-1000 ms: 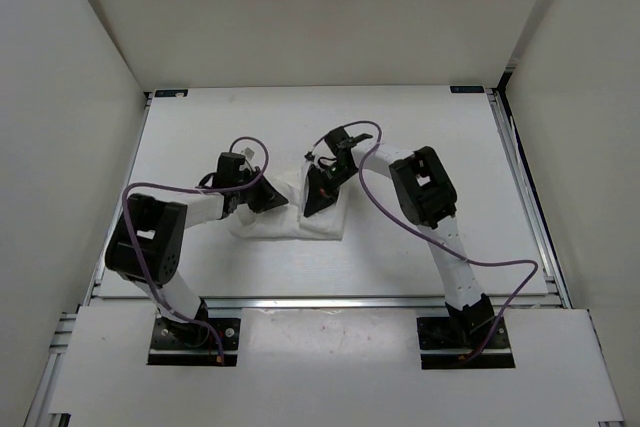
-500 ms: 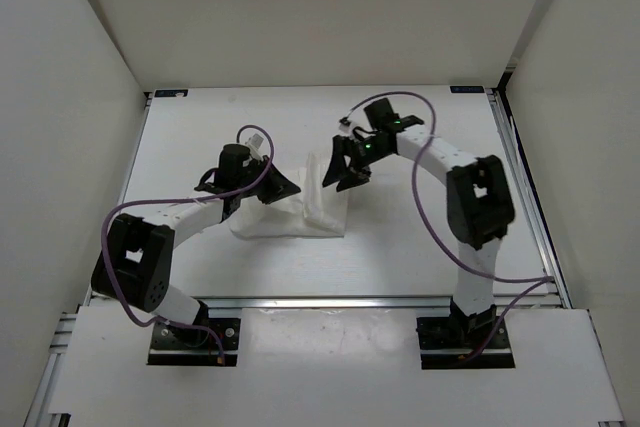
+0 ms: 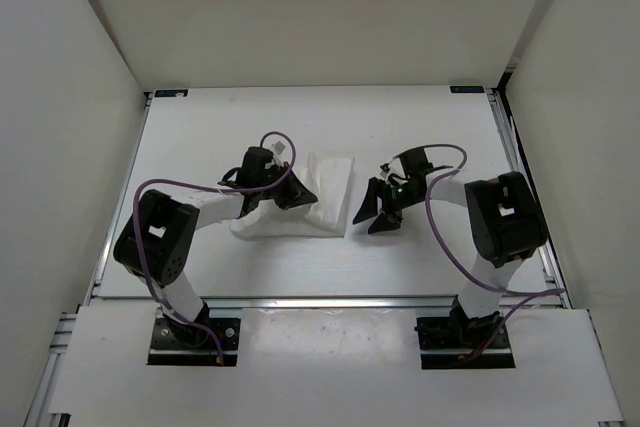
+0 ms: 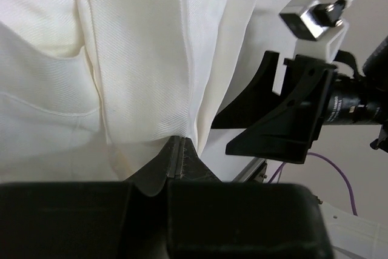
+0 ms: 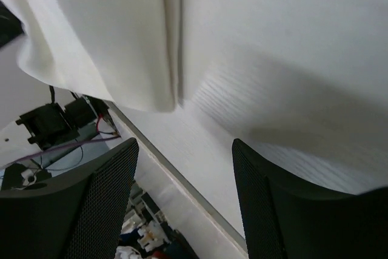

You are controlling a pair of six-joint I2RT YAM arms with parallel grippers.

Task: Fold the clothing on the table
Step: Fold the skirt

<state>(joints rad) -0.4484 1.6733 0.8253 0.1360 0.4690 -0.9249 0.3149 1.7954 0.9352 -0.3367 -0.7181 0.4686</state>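
Note:
The clothing (image 3: pixel 322 197) lies as a white folded heap on the table (image 3: pixel 200 137), just left of centre. My left gripper (image 3: pixel 297 193) rests on its middle, shut, and in the left wrist view its closed tips (image 4: pixel 180 141) pinch the clothing (image 4: pixel 139 71) where the creases run together. My right gripper (image 3: pixel 370 217) stands open on the table a little right of the garment's right edge. In the right wrist view it (image 5: pixel 185 168) has only bare table between its mesh pads (image 5: pixel 267 204), and the clothing (image 5: pixel 103 40) hangs ahead of it.
White walls enclose the table on three sides. Its aluminium rail (image 3: pixel 330 301) runs along the near edge, with both arm bases on its near side. Purple cables (image 3: pixel 445 247) loop off both arms. The rail (image 5: pixel 182 186) shows close below the right gripper.
The right gripper opened, let go of the raised flap and drew back to the right and nearer. The flap still stands up. The left gripper shifted slightly right, still shut.

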